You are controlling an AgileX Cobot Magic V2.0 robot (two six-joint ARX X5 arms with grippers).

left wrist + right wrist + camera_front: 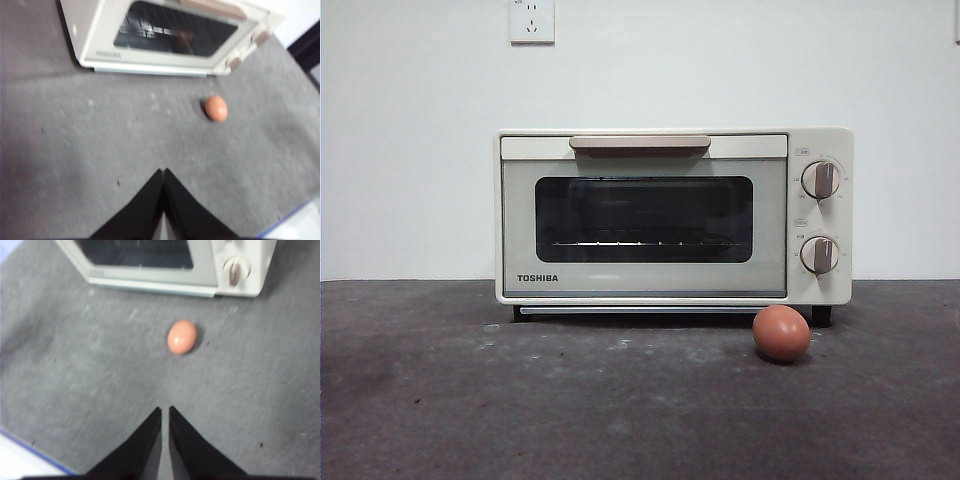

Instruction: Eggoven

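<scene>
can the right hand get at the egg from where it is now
Probably yes. In the right wrist view the egg lies on bare grey mat ahead of the shut right hand, clear of the closed toaster oven; the hand must open first.

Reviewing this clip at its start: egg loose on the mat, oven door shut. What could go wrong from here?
1. The egg lies free in front of the toaster oven, below its knobs; a nudge may roll it away.
2. The door is shut, so the handle likely must be pulled first; the swinging door might pass close to the egg.
3. Both the left claw and the right claw are shut; a hard pinch may crack the shell.
</scene>
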